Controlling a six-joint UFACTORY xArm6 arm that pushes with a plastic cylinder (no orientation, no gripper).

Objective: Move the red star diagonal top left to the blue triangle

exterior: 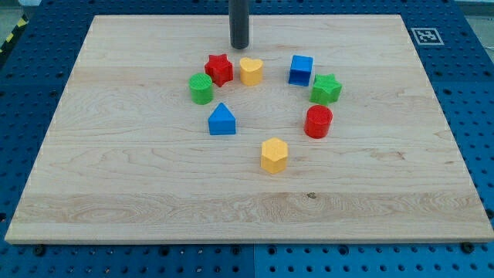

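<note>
Tool tip (239, 45), the blunt end of a dark upright rod with nothing to open or close, rests on the bench (116, 193) near the view's top, touching no block. Just below it and slightly left sits the red star (219, 69), between the green cylinder (201, 89) and the yellow heart (250, 71). The blue triangle (221, 120) lies below the star. The star looks light, rigid and smooth, likely to slide easily but spin if pushed off centre. Its upper right points seem the best contact, though the yellow heart crowds the intended spot.
</note>
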